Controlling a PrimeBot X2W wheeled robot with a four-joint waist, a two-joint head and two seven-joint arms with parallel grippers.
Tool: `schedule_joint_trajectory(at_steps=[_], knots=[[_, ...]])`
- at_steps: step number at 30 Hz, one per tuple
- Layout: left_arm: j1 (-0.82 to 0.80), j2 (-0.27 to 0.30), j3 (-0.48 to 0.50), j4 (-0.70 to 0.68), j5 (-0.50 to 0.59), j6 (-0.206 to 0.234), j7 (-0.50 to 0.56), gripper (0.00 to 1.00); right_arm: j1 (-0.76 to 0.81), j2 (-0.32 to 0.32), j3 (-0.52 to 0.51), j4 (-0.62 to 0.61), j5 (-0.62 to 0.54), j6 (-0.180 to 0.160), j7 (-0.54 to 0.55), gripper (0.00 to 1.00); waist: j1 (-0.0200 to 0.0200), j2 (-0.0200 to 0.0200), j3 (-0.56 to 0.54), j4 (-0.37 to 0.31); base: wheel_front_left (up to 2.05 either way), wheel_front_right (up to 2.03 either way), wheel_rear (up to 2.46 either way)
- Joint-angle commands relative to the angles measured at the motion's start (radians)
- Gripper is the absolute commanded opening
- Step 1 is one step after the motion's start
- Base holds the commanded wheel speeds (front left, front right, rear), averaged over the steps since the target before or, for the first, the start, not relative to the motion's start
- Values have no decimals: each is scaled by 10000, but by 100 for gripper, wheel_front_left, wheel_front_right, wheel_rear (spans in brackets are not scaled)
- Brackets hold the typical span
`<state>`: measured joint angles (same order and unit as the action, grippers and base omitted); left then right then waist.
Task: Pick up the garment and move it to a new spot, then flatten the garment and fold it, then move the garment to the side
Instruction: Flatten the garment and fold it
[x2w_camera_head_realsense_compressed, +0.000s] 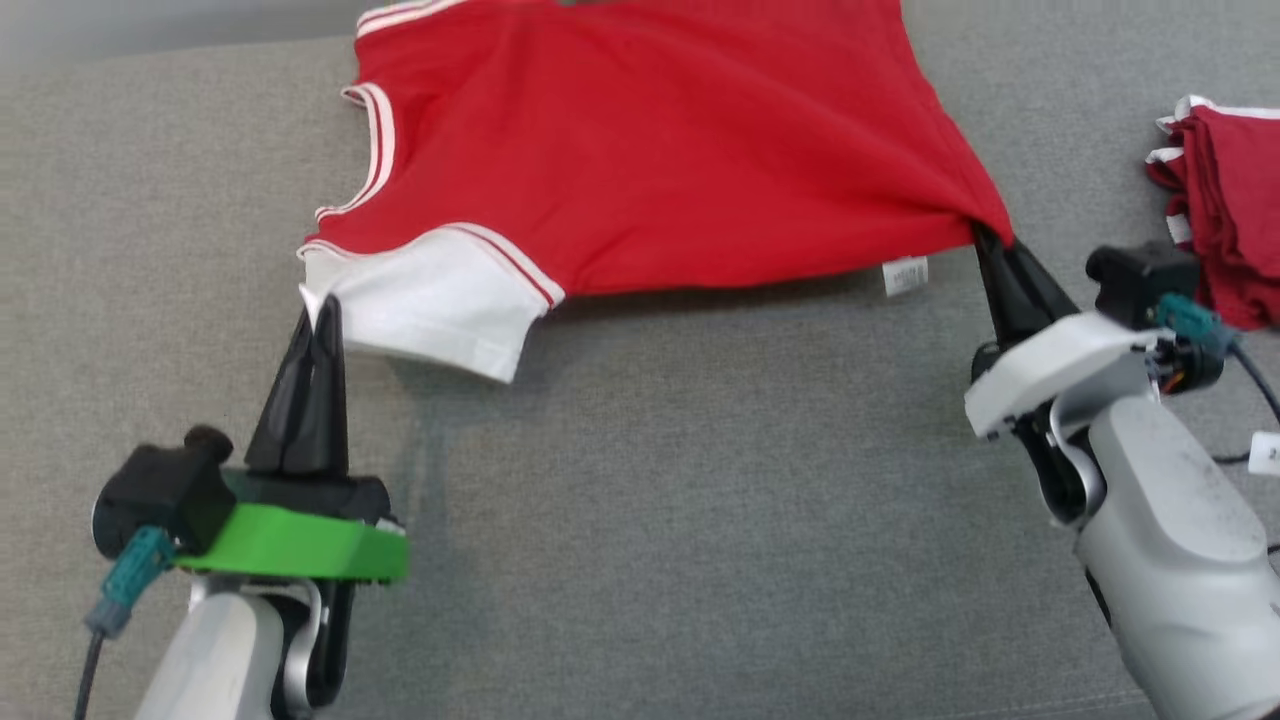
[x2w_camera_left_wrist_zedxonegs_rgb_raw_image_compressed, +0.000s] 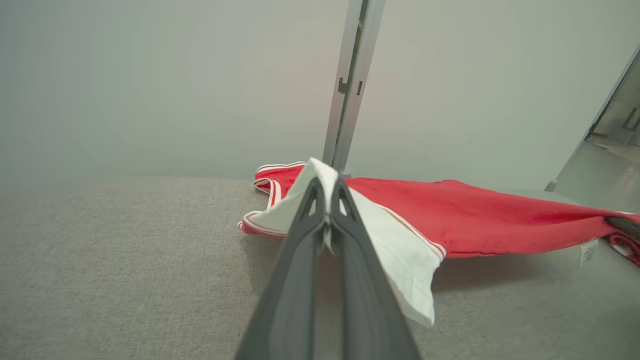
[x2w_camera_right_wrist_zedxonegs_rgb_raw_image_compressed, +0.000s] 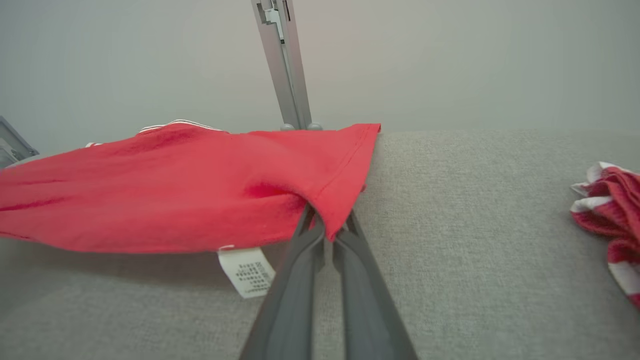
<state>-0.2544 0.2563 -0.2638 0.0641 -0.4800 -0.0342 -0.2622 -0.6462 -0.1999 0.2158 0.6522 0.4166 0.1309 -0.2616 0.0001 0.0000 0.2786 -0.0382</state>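
Fig.: red garment (x2w_camera_head_realsense_compressed: 660, 150) w/ white sleeve (x2w_camera_head_realsense_compressed: 430, 300), spread across grey upholstered surface (x2w_camera_head_realsense_compressed: 700, 520). Far part lies on the surface; near edge is lifted clear, w/ shadow beneath.

Left gripper (x2w_camera_head_realsense_compressed: 318, 305): fingers pressed together on tip of sleeve cuff, approx. upright in head view.

Right gripper (x2w_camera_head_realsense_compressed: 985, 240): fingers clamped on garment's near hem corner, red cloth draped over the tips; arm angled in from lower right.

White care label (x2w_camera_head_realsense_compressed: 905, 275) hangs from near edge, just beside right gripper. A 2nd red-and-white cloth pile (x2w_camera_head_realsense_compressed: 1225, 220) sits on the surface at far right, apart from garment.
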Motion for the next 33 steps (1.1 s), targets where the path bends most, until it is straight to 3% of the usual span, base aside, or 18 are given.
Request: schedule_joint_trajectory(at_steps=[1,10,14,18,25,33], knots=[[556,74,18,-379,33,118,-28,0,604,-138,14,-344,141,-6,17,0,-1,0,-772,14,0,0,0],[2946,928,-50,-3084,570,941,874,0,3742,-297,-1121,-3796,94,-6,1358,0,-1,0,-1563,139,0,0,0],[3596,1246,-65,-3986,795,1248,1379,0,5184,40,-1752,-5724,-502,-6,2495,0,-1,0,-1640,140,0,0,0],[3985,1207,-190,-4146,663,1380,1654,0,6082,480,-2096,-6797,-686,-6,3407,0,-1,0,-1622,129,0,0,0],[3938,986,-367,-3425,252,1197,1714,0,6313,897,-2236,-6600,-543,-6,4111,0,-1,0,-1365,131,0,0,0],[3071,863,-428,-2414,3,778,1476,0,5612,933,-2029,-5802,-249,-6,4438,0,-1,0,-847,124,0,0,0]])
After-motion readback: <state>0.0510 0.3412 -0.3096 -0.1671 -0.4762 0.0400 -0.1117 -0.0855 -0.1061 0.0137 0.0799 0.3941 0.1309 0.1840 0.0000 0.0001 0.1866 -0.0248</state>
